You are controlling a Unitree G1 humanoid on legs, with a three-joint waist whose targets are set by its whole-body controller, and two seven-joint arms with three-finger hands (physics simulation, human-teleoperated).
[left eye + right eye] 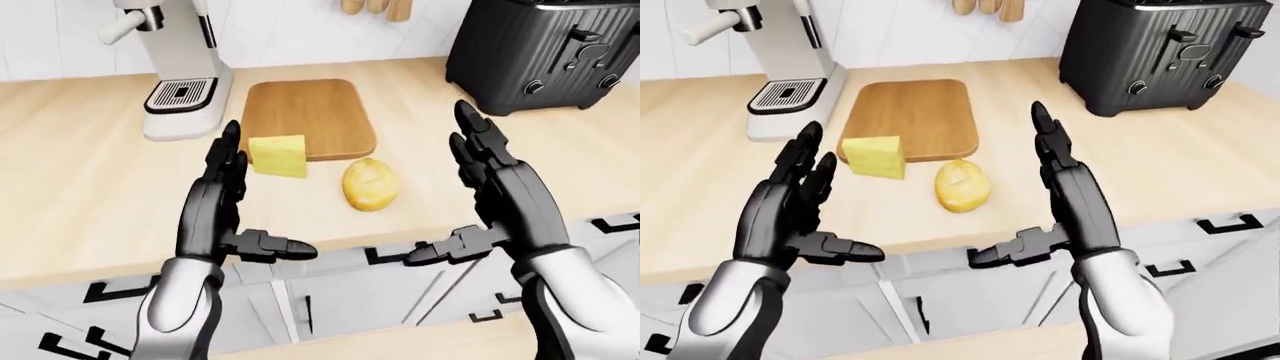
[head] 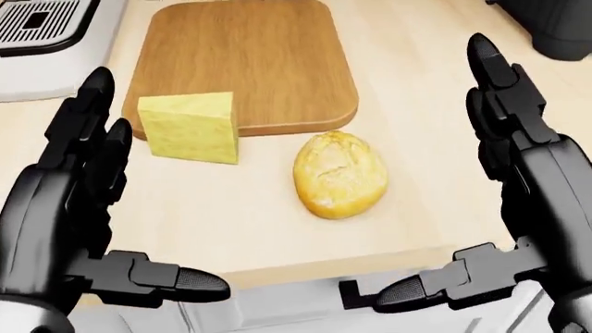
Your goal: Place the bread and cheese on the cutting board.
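Now we stand at the counter (image 1: pixel 80 172) with both hands raised, nothing gripped

Cheese (image 2: pixel 189 127): a yellow wedge lying at the lower left corner of the board (image 2: pixel 242 62) in the head view. It seems to overlap the board's edge, mostly off it; we cannot tell if it rests on the wood or only beside it. We judge it firm, light, flat-faced; a pinch across the two broad faces should hold well, little risk of crushing

Bread (image 2: pixel 339 175): a round golden roll on the counter just below the board's lower right corner, apart from the wood, near the cheese but not touching. We reckon it light, crusty outside, soft within; rounded, so it may roll if nudged. Best taken across its short width, fingers low on the sides, gentle squeeze

Left hand (image 2: pixel 69 208): fingers (image 2: pixel 92 118) spread and extended, thumb out sideways, wide open; it hovers just left of the cheese, touching nothing

Right hand (image 2: pixel 527 187): likewise wide open, fingers straight, thumb pointing inward; it stands well right of the bread, in contact with nothing

Coffee machine (image 1: pixel 180 67) at the left eye's upper left, toaster (image 1: pixel 545 52) at upper right, both apart from the work

Neither item counts as placed yet
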